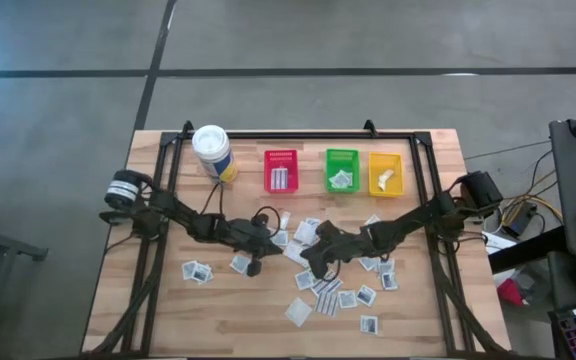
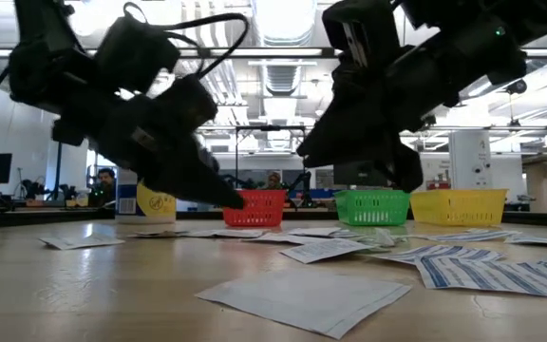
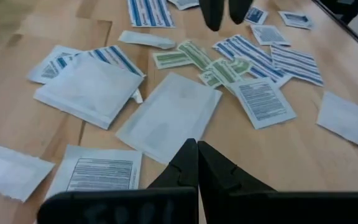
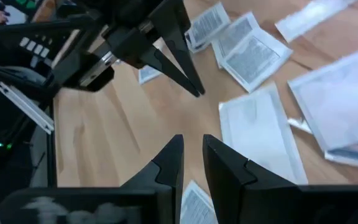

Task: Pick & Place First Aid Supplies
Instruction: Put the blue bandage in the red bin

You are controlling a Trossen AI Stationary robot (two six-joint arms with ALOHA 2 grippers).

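Many small white first aid packets (image 1: 308, 235) lie flat and scattered over the middle of the wooden table, some striped blue (image 3: 294, 62). My left gripper (image 1: 253, 267) is shut and empty. It slants down over a plain white packet (image 3: 169, 115), left of the pile. My right gripper (image 1: 313, 263) faces it from the right. Its fingers (image 4: 191, 142) stand a little apart with nothing between them, beside another white packet (image 4: 260, 134). In the low view, both grippers (image 2: 235, 199) (image 2: 406, 180) hang just above the tabletop.
A red bin (image 1: 281, 170), a green bin (image 1: 341, 170) and a yellow bin (image 1: 385, 172) stand in a row at the far edge, each with some packets inside. A white canister (image 1: 211, 150) with a yellow label stands far left. More packets lie near the front edge (image 1: 298, 312).
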